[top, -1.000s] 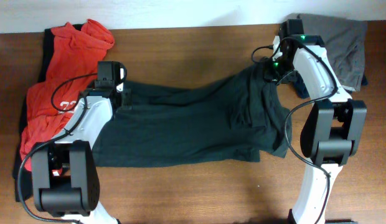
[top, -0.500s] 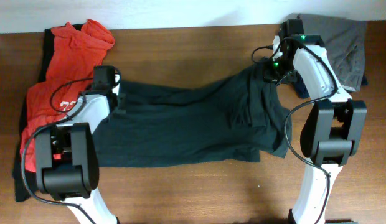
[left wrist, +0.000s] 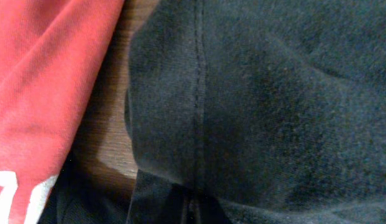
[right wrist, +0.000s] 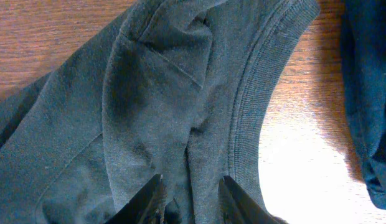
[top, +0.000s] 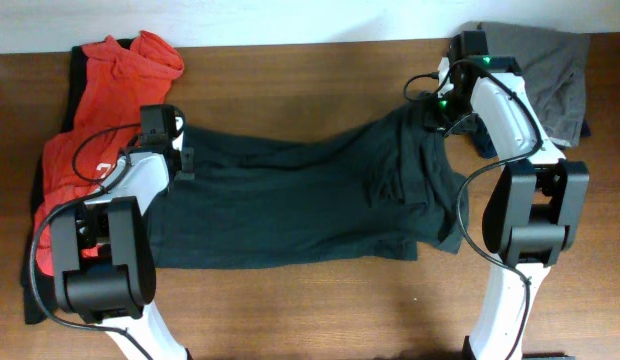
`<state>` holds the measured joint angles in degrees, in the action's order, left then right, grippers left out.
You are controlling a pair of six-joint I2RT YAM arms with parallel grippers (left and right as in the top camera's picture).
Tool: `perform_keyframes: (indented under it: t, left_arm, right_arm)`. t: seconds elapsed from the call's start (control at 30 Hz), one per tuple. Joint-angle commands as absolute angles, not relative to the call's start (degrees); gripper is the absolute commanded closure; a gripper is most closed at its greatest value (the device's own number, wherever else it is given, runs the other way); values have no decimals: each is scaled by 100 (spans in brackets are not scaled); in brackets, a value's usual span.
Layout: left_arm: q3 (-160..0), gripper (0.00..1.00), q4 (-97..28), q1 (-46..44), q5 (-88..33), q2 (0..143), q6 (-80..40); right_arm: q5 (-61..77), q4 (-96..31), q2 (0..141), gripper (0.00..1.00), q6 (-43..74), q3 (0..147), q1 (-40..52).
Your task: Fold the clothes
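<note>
The dark charcoal T-shirt [top: 290,210] lies spread across the middle of the table, plain side up, with no white letters showing. My left gripper [top: 180,152] is at its upper left corner, shut on the fabric at a seam [left wrist: 190,208]. My right gripper [top: 437,122] is at the upper right, by the ribbed collar, with its fingers [right wrist: 192,183] part open at a bunched fold of the same shirt [right wrist: 149,93]. The red T-shirt [top: 110,100] lies crumpled at the far left, and part of a white letter on it shows in the left wrist view [left wrist: 18,193].
A grey garment [top: 545,60] lies bunched at the back right corner, with a dark blue cloth [right wrist: 367,93] beside the collar. A black cloth [top: 30,290] lies under the red shirt at the left edge. Bare wooden table [top: 290,80] shows behind and in front of the dark shirt.
My left gripper has moved left toward the red shirt, and the dark shirt's upper left corner has stayed in place. The right arm has not moved.
</note>
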<state>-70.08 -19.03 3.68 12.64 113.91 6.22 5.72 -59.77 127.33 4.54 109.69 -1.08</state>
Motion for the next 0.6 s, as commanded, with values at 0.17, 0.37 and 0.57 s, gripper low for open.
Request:
perform_keyframes:
  t: [0.17,0.37,0.57]
  left_arm:
    - [-7507,99,-2132,390,1328,11340,561]
    - [-8119,99,-3024,390,1326,10914,71]
    - [-8143,99,-3210,390,1219,10645,60]
  right_arm:
    - [875,-6066,12639,79,471,11059,-121]
    - [1463,-6993,12508,75,464,11056,-102]
    - [1431,-7415,12510,53,-178,10862,67]
